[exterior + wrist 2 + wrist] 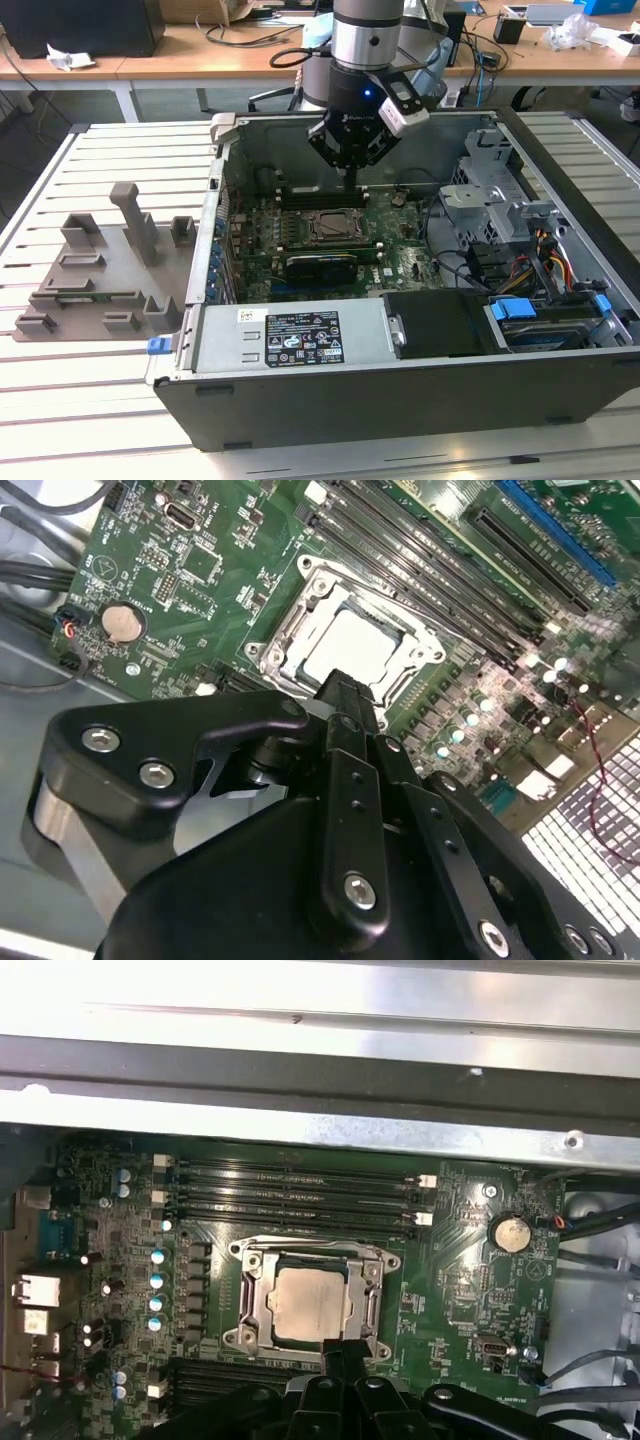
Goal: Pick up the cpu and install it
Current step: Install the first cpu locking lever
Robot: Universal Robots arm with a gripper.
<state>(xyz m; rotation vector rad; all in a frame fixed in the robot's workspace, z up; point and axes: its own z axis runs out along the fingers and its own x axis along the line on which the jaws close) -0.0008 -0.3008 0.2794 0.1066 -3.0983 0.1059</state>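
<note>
The cpu (312,1305) lies flat inside the metal socket frame (252,1300) on the green motherboard, its silvery top facing up; the second wrist view has the cpu (355,645) in the same seat. In the exterior view the socket (330,227) sits mid-board inside the open computer case. My gripper (350,182) hangs above the board just behind the socket, apart from the chip. Its black fingers (347,692) stand together, shut with nothing between them, and their tip (345,1350) overlaps the socket frame's edge in the first wrist view.
A grey fixture tray (100,270) lies on the slatted table at the exterior view's left. The power supply (300,335) lines the case's near side. A drive cage (490,190) and cables (545,260) crowd the right. Memory slots (300,1195) flank the socket.
</note>
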